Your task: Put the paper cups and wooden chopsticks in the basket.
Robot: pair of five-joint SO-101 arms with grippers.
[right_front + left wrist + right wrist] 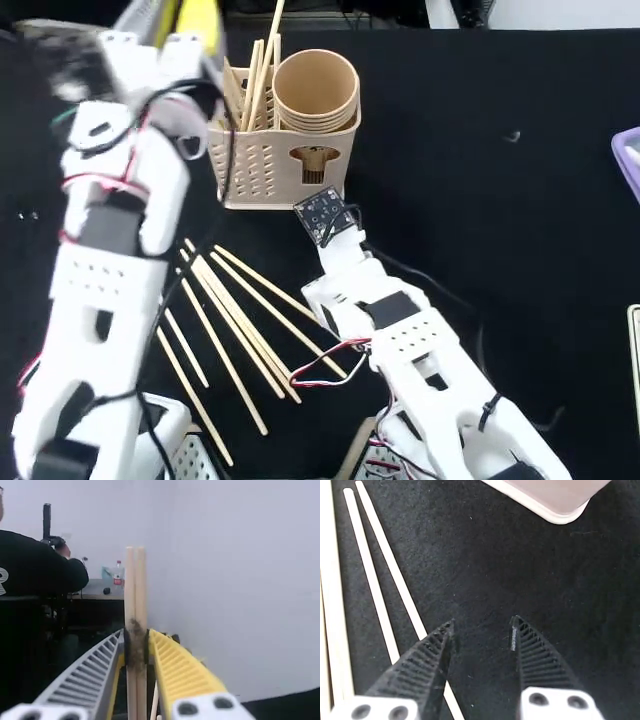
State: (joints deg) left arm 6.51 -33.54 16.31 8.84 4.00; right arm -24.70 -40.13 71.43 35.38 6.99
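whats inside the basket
The beige plastic basket holds a stack of brown paper cups in one compartment and standing wooden chopsticks in the other. Its walls hide their lower ends.

- Paper cups (pixel 316 92) inside the basket (pixel 255 175): matt brown paper.
- Basket: smooth cream plastic, perforated.
- Chopsticks (pixel 243 322) just before the basket: bare pale wood, matt.
- Table cover (pixel 485 570): matt black cloth, faintly fuzzy.
- Left gripper (pixel 136 640): ribbed plastic.
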